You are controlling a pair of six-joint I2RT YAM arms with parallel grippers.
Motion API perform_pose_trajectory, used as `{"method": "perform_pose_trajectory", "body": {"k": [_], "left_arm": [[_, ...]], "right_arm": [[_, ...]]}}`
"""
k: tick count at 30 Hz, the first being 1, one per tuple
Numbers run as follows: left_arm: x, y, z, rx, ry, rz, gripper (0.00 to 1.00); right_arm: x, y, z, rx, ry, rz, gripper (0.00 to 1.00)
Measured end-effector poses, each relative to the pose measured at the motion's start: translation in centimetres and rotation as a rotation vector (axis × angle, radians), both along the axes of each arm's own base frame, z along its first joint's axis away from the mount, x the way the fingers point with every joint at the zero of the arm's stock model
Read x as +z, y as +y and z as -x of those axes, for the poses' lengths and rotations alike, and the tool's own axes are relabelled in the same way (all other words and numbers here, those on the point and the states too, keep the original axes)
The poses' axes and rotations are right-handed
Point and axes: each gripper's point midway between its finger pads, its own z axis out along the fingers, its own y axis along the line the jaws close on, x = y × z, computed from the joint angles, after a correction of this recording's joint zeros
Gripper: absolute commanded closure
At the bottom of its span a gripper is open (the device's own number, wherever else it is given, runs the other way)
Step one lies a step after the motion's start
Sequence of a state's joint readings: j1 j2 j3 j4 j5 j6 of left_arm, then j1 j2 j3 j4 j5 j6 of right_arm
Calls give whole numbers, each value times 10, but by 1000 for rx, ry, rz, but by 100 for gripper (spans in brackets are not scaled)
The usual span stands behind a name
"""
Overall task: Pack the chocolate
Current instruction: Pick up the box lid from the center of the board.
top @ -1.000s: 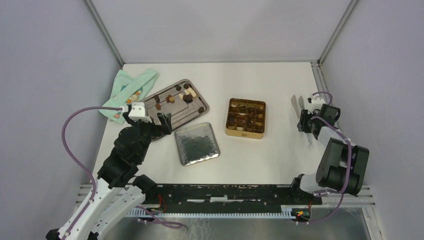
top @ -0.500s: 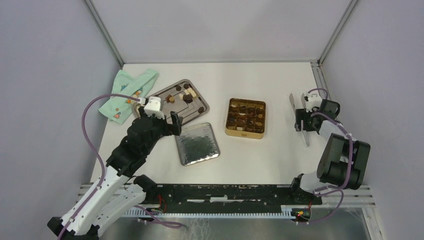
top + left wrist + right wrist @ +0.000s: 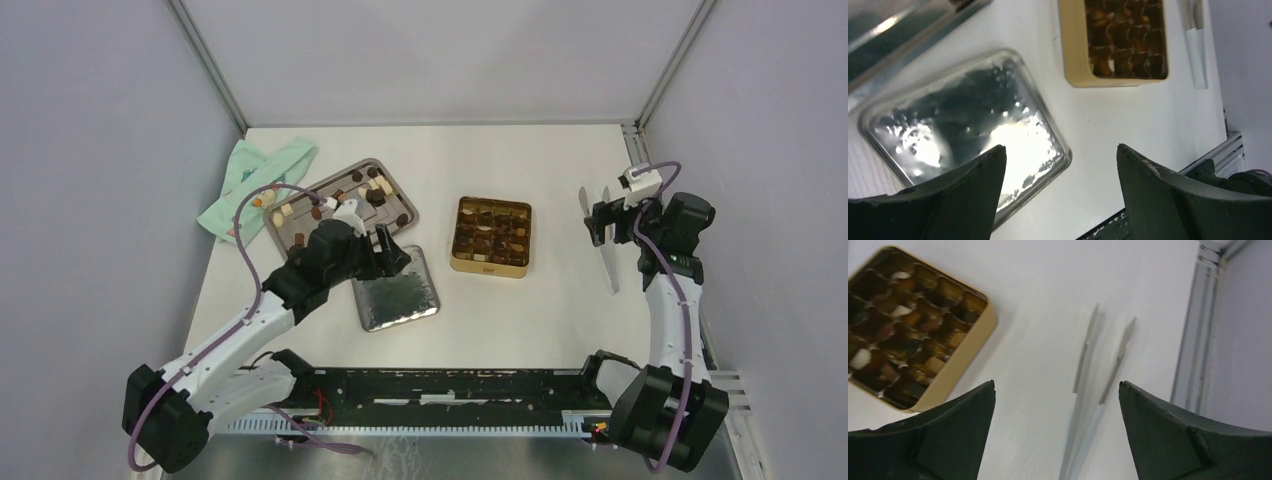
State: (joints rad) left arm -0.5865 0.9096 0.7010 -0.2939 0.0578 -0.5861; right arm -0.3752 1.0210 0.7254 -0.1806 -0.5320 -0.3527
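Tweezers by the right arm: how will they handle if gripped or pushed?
The tweezers look thin and metallic, so they are probably light and slick. Two slim prongs splay from one joined end; squeezed across, they would likely spring shut. Lying flat, they may skid when nudged.

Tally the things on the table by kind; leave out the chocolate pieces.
Grey tray: 1
Silvery pan: 1
Gold tin: 1
Green cloth: 1
Tweezers: 1
Total: 5

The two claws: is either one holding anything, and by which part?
Nothing is held. The left gripper is open above the silver lid; the right gripper is open above the tweezers.
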Motion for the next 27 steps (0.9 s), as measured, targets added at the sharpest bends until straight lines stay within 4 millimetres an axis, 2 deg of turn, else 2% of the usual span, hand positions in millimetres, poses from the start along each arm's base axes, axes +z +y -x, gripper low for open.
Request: {"method": "perform_pose_trajectory", "body": {"k": [3, 4, 6, 7, 9, 11, 14, 16, 23, 27], "left_arm": [[-40, -6, 5, 52, 126, -13, 21], [-51, -9, 8, 69, 157, -40, 28], [-74, -19, 16, 102, 203, -114, 57], [-82, -23, 18, 121, 222, -147, 62], [-96, -29, 18, 169, 260, -255, 64], [-102, -38, 6, 227, 280, -343, 63], [-107, -59, -21, 296, 276, -426, 61], [-113, -67, -31, 318, 274, -458, 59], [-139, -78, -44, 331, 309, -562, 59], [-150, -79, -45, 330, 324, -592, 60]], "right_arm": [[11, 30, 3, 155, -35, -77, 2], [12, 38, 5, 191, -49, -102, 2], [7, 57, 16, 269, -104, -147, 2], [0, 65, 24, 293, -117, -166, 2], [-17, 78, 40, 328, -115, -203, 2], [-26, 84, 47, 344, -103, -230, 2], [-22, 84, 45, 353, -111, -230, 2], [-18, 83, 42, 353, -115, -224, 2], [-17, 79, 37, 343, -106, -217, 2], [-18, 79, 37, 341, -103, -216, 2]]}}
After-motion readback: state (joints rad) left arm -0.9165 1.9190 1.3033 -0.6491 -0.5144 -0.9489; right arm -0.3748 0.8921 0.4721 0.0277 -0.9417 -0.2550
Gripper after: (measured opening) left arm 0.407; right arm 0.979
